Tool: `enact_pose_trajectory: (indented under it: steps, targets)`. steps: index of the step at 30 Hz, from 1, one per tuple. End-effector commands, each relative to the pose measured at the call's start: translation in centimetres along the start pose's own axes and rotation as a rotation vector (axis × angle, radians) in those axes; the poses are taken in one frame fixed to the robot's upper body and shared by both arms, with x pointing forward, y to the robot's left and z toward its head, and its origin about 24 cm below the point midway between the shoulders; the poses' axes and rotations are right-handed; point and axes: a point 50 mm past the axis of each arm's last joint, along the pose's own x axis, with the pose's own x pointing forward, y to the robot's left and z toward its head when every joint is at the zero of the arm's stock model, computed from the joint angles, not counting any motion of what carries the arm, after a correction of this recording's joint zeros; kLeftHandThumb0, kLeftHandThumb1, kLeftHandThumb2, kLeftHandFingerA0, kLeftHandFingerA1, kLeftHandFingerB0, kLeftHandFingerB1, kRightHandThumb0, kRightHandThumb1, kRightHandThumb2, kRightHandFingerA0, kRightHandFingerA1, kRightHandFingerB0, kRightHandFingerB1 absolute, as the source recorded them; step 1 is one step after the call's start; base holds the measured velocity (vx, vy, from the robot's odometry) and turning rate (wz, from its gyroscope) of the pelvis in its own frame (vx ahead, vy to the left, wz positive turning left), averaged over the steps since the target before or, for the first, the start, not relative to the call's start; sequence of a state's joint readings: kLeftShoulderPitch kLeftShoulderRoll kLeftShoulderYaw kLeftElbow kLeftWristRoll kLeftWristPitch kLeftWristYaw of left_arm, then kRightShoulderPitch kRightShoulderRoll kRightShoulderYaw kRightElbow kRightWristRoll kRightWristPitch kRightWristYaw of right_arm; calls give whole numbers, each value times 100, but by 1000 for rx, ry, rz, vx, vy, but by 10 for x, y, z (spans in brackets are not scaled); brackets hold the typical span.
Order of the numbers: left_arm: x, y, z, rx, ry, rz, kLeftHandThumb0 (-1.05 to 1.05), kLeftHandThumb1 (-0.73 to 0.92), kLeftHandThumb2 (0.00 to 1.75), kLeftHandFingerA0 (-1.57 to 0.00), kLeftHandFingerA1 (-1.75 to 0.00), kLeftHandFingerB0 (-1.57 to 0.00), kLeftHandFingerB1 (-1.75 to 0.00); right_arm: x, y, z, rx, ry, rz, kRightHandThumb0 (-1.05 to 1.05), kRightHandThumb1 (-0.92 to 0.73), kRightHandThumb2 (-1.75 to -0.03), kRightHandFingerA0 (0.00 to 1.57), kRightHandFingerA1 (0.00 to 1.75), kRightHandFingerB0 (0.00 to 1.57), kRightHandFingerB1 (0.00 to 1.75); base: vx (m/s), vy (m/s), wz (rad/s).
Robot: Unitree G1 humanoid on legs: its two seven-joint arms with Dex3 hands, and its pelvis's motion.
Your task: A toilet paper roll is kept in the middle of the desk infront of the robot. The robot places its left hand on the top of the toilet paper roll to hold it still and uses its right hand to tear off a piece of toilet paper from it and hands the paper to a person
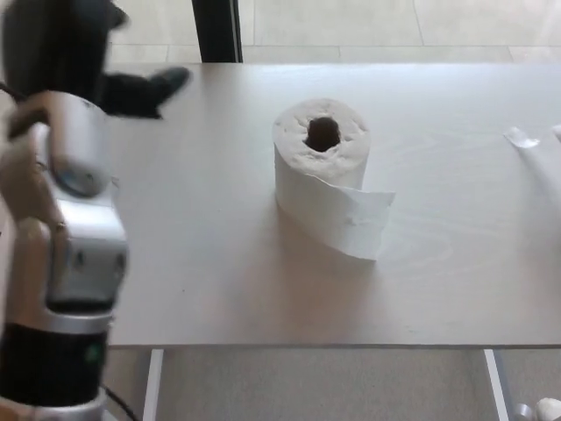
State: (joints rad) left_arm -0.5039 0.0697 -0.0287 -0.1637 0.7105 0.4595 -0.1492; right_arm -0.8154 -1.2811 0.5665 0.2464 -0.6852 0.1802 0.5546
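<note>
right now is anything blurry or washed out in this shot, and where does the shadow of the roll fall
Head view: the left hand at top left is motion-blurred, its fingers indistinct; the toilet paper roll is fairly sharp; the desk looks pale and a little washed out; the roll's soft shadow falls toward the picture's left and front.

This looks like a plain indoor test room or lab rather than a lived-in home. A bare, pale wood-grain desk [219,289] fills most of the view, with slim white legs [153,386] showing under its near edge at seven and five o'clock. Beyond its far edge, at twelve o'clock, lies a floor of large light tiles [351,22] with thin joints, crossed at eleven o'clock by a dark upright post [216,31]. Under the desk the floor [324,386] is greyish.
</note>
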Motion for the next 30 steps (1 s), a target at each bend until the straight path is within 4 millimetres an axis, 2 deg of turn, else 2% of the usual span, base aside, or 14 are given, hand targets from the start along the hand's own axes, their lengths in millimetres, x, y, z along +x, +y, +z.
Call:
enact_pose_trajectory:
  steps: [1,3,4,7,8,9,10,12,13,14,15,16,23,30]
  targets:
    - [-144,225,-109,-552,229,446,-72,91,67,-43,-54,-20,-38,-122,44,-155,740,321,-411,-69,-51,-84,8,48,17,42,0,0,0]
    - [-144,225,-111,-553,233,446,-72,91,67,-43,-54,-20,-38,-124,47,-155,745,326,-415,-69,-51,-84,8,48,17,42,0,0,0]
    - [-183,221,-146,-535,385,503,-67,92,70,-53,-61,-24,-44,-137,77,-165,830,403,-539,-62,-63,-59,31,46,36,33,0,0,0]
    - [-241,210,-177,-508,594,646,-61,92,72,-50,-77,-25,-49,-154,130,-168,1071,495,-734,-52,-61,-58,56,61,53,43,0,0,0]
    - [-274,202,-207,-539,677,717,-58,88,66,-56,-72,-28,-44,-159,159,-165,1184,548,-798,-54,-63,-59,63,79,58,49,0,0,0]
    - [-302,196,-228,-578,733,784,-58,88,66,-56,-72,-28,-44,-164,179,-161,1252,589,-834,-54,-63,-59,63,79,58,49,0,0,0]
    - [-324,189,-241,-584,801,843,-59,84,65,-57,-79,-27,-47,-167,198,-155,1290,611,-861,-49,-63,-59,62,88,59,53,0,0,0]
    - [-367,173,-263,-600,951,954,-58,83,64,-55,-79,-21,-44,-174,231,-142,1343,679,-908,-47,-63,-59,65,89,61,55,0,0,0]
    - [-383,164,-271,-612,1022,1004,-57,82,64,-62,-80,-20,-41,-175,246,-138,1352,725,-924,-47,-64,-59,62,97,62,59,0,0,0]
    - [-399,156,-275,-617,1084,1036,-56,83,65,-56,-82,-19,-41,-175,257,-131,1374,722,-973,-45,-65,-59,68,112,66,66,0,0,0]
    - [-401,155,-275,-618,1089,1039,-56,83,65,-56,-82,-19,-41,-176,258,-131,1376,720,-979,-45,-65,-59,68,112,66,66,0,0,0]
    - [-408,149,-276,-626,1114,1059,-54,85,65,-50,-82,-18,-40,-176,266,-120,1363,747,-961,-45,-64,-59,83,132,73,70,0,0,0]
    - [-410,151,-277,-640,1098,1093,-54,85,65,-50,-82,-18,-40,-169,268,-108,1380,736,-965,-45,-64,-59,83,132,73,70,0,0,0]
    - [-393,148,-282,-662,1057,1090,-54,85,65,-50,-82,-18,-40,-167,270,-106,1395,750,-990,-45,-64,-59,83,132,73,70,0,0,0]
